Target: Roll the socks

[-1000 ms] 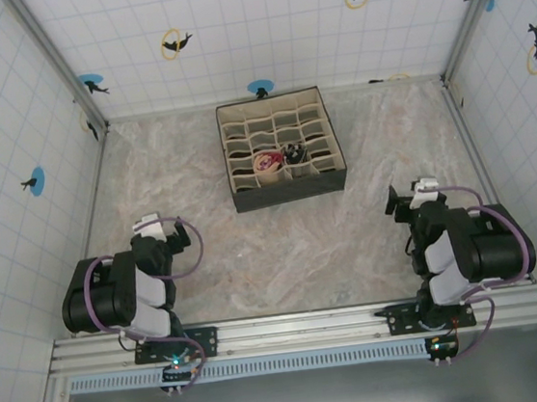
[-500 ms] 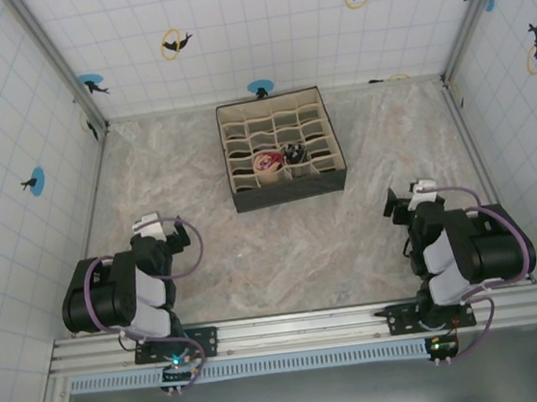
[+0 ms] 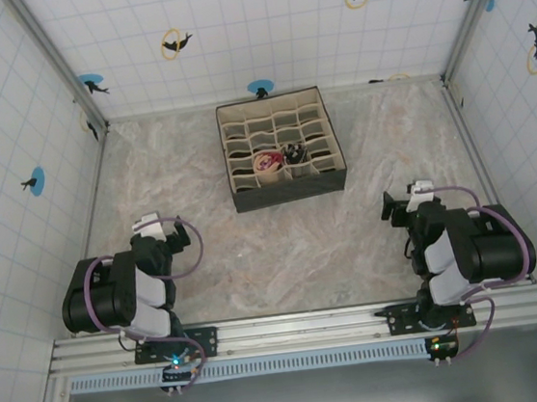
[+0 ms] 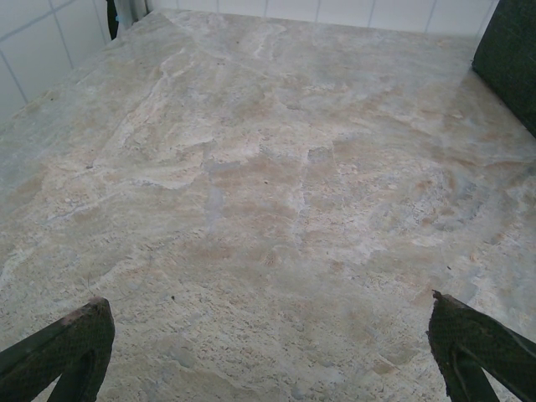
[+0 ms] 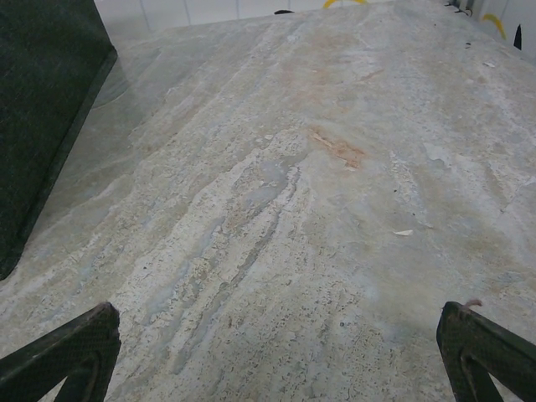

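Note:
The socks sit rolled up in neighbouring cells near the front of the divided organizer box [image 3: 287, 189]. One is a peach and dark red roll [image 3: 266, 162], the other a black-and-white roll [image 3: 294, 152]. My left gripper [image 3: 153, 224] rests low at the near left, folded back over its base. In the left wrist view it [image 4: 266, 306] is open over bare table, with nothing between its fingertips [image 4: 92, 322]. My right gripper [image 3: 401, 203] stands at the near right. It is also open [image 5: 278, 311], and nothing lies between its dark fingertips [image 5: 469, 331].
The organizer box's dark wall appears at the top right of the left wrist view [image 4: 512, 50] and at the left of the right wrist view [image 5: 42, 109]. Tiled walls [image 3: 10, 143] enclose the marbled table [image 3: 284, 248] on three sides. A small white scrap [image 5: 404, 233] lies ahead of the right gripper.
The right gripper has drifted slightly to the left. The left arm and the socks have not moved.

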`<state>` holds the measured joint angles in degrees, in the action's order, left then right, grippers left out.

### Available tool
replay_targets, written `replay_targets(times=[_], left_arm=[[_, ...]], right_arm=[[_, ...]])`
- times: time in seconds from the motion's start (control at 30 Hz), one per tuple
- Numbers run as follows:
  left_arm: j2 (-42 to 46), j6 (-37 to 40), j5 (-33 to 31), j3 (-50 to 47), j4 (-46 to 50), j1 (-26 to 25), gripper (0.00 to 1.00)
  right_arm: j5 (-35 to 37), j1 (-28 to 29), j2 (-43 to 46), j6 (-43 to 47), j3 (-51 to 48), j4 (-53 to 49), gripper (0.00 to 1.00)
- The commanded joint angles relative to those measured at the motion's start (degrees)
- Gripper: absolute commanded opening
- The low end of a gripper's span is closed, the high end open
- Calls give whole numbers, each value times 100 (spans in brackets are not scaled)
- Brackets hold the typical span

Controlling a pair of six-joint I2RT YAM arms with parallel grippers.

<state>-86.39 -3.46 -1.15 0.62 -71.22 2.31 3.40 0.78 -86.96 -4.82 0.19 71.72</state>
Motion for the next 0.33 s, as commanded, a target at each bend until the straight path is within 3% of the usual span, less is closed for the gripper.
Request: replay_targets(times=[0.0,0.3], left_arm=[[-21,-74,-55,-49,-155,33,98],[-25,-73,-53,-50,-155,33,98]], right_arm=[[-33,19,-4,51,-1,-7,100],[-149,-44,-9,16,-13,31,100]])
